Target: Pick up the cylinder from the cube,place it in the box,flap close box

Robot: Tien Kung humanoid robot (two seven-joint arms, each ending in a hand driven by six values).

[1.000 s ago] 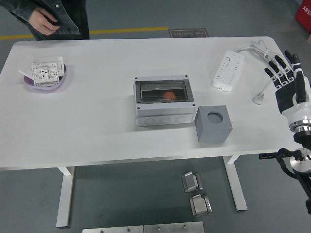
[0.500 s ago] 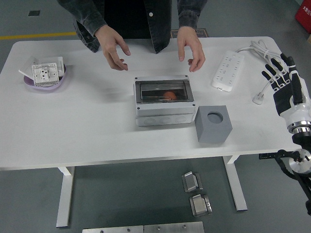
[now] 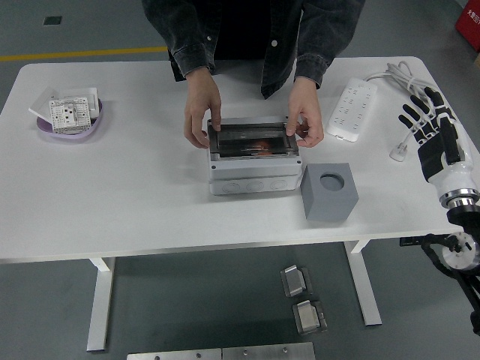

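Observation:
A grey box point(image 3: 255, 172) with a clear flap lid sits at the table's middle; an orange-red cylinder point(image 3: 259, 145) shows faintly inside under the lid. A person at the far side has both hands on the box, one hand point(image 3: 203, 114) at its left end and the other hand point(image 3: 305, 116) at its right end, fingers on the lid. The grey cube point(image 3: 329, 192) stands to the box's right, its round hole empty. My right hand point(image 3: 427, 124) hovers at the table's right edge, fingers spread, holding nothing. The left arm is out of view.
A white power strip point(image 3: 351, 109) with its cable and plug point(image 3: 398, 152) lies at the back right, close to my right hand. A purple bowl point(image 3: 71, 120) with a white socket part sits at the far left. Metal parts lie on the floor below.
The person stepped in from the upper left, reached over the table and set both hands on the box's lid. My right hand drifted slightly left and down.

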